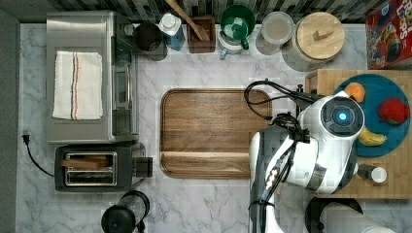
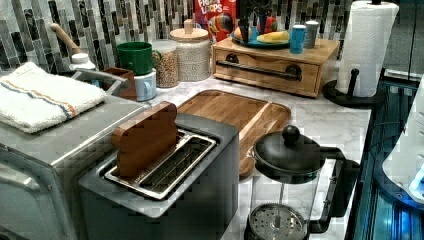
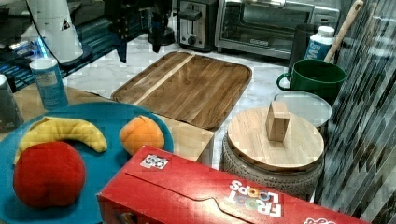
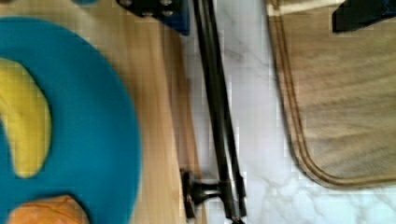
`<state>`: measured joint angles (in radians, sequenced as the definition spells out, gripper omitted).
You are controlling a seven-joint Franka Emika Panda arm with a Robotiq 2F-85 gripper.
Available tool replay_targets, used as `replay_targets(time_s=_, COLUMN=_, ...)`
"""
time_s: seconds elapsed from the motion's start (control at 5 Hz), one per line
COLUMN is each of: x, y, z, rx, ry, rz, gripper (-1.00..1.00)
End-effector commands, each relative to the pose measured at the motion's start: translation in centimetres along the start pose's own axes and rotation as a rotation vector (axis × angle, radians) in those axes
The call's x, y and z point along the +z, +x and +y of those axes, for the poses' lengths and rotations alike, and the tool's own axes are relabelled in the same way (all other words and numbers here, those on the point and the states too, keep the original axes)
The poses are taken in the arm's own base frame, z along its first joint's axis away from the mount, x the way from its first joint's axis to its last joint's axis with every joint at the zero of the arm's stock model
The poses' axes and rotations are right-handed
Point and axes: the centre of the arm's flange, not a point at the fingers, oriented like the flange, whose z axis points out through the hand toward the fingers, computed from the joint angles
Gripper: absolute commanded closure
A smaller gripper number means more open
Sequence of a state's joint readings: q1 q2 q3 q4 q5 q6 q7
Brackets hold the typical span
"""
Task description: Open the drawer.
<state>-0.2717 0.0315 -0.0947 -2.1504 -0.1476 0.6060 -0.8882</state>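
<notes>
While the robot's tool (image 4: 261, 11) hangs above the long black bar handle (image 4: 217, 107), it is open. That handle runs across the light bamboo-wood drawer (image 2: 267, 75), shut in its boxy cabinet beside the dark brown wooden tray (image 1: 214, 133) on the marble table (image 1: 204, 204). Judged stage: approach. Next, lower, grip the bar, then pull toward the tray.

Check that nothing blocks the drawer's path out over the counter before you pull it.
Nothing visible blocks it. The drawer is shut, its black bar handle over bare marble. The wooden tray lies in front of the cabinet with a strip of bare counter between; a long pull might reach its edge.
</notes>
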Motion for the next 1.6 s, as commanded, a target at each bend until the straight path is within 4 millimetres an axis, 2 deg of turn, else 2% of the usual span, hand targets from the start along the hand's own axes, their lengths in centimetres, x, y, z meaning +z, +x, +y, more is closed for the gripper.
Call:
replay_targets(time_s=0.2, x=-2.7, y=0.2, z=-2.2, rx=-0.119, ry=0.009, rz=0.074, gripper=-1.00)
replay_targets(time_s=0.4, x=12.0, y=4.0, z=0.1, rx=-0.156, ry=0.047, rz=0.033, gripper=-1.00)
replay_targets(time_s=0.6, x=13.1, y=3.9, z=0.3, rx=-0.158, ry=0.031, rz=0.053, gripper=-1.00)
replay_targets(time_s=0.8, x=14.2, y=2.8, z=-0.5, rx=-0.136, ry=0.026, rz=0.082, gripper=-1.00)
replay_targets(time_s=1.2, x=13.2, y=1.5, z=-2.1, rx=-0.087, ry=0.000, rz=0.068, gripper=-1.00)
replay_targets(time_s=1.6, x=12.7, y=2.0, z=-3.4, rx=-0.076, ry=-0.017, rz=0.057, gripper=-1.00)
